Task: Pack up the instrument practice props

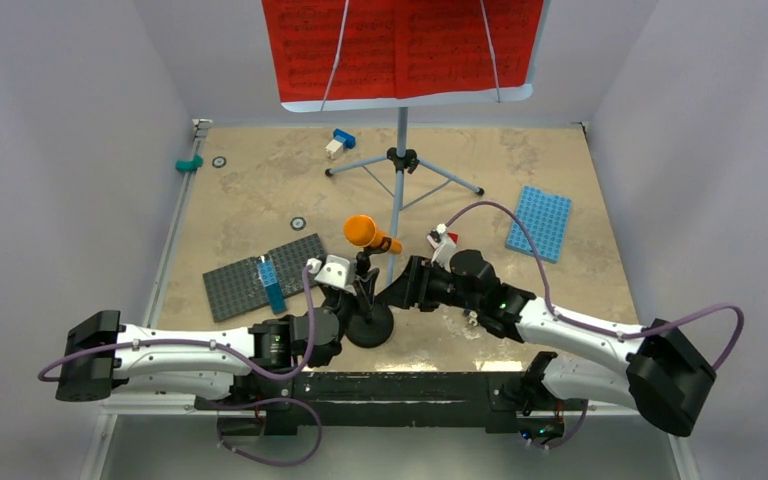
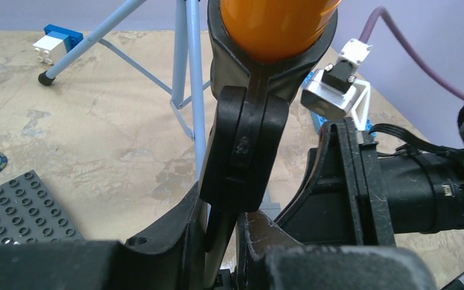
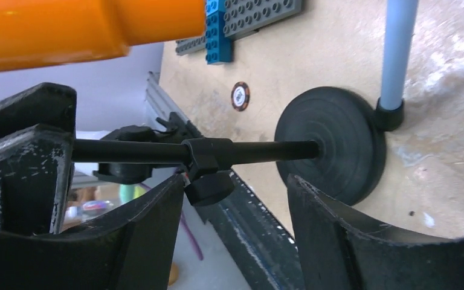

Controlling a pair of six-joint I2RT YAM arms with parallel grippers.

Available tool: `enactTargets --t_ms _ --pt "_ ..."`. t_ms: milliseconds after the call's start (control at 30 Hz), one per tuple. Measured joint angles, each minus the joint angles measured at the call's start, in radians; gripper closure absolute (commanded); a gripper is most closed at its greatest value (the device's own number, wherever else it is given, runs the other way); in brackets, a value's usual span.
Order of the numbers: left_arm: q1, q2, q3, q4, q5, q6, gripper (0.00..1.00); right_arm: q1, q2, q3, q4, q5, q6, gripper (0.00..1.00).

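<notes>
Left gripper [image 2: 220, 226]: fingers closed on the black stem of the mic stand [image 2: 241, 151], just below its clip joint. The orange toy microphone [image 2: 272, 24] sits in the clip at the top of the stand, angled across the table [image 1: 260, 190].

Right gripper [image 3: 235, 187]: fingers apart, one on each side of the knob on the same stem's collar. No contact with the stem is visible. Both grippers meet at the stand from opposite sides, close to each other.

Obstruction: one pale-blue tripod leg [image 3: 396, 48] of the music stand [image 1: 400, 130] runs down toward the near edge, and its black foot cap rests against the rim of the mic stand's round base. The leg passes just beside the right gripper. The red sheet-music pages [image 1: 400, 45] lie on the desk of the music stand, at the far side.

Surroundings:
- Grey studded plate [image 1: 240, 285] with an upright blue brick [image 1: 272, 285], just left of the left gripper.
- Poker chip [image 3: 240, 95] between that plate and the base.
- Blue studded plate [image 1: 540, 222], well apart on the right.
- Blue-and-white brick [image 1: 340, 142], near the far tripod foot.
</notes>
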Motion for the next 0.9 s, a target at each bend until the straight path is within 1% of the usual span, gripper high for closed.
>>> enactTargets --t_ms 100,200,400,600,767,900 --pt "-0.010 0.006 0.000 0.002 -0.031 -0.014 1.00 -0.016 0.051 0.000 0.050 -0.067 0.057 0.41" --pt "-0.018 0.006 0.000 0.000 -0.050 -0.021 1.00 -0.020 0.082 0.000 0.088 -0.109 0.089 0.49" --pt "-0.026 0.007 0.000 -0.005 -0.071 -0.036 1.00 -0.028 0.114 0.000 0.154 -0.166 0.132 0.72" --pt "-0.029 0.013 0.002 -0.006 -0.093 -0.043 1.00 -0.035 0.133 0.000 0.179 -0.197 0.122 0.99" --pt "-0.031 0.025 0.008 -0.005 -0.104 -0.043 1.00 -0.034 0.134 0.001 0.187 -0.200 0.052 1.00" --pt "-0.031 0.035 0.013 -0.002 -0.113 -0.043 1.00 -0.021 0.125 0.002 0.188 -0.183 -0.053 1.00"
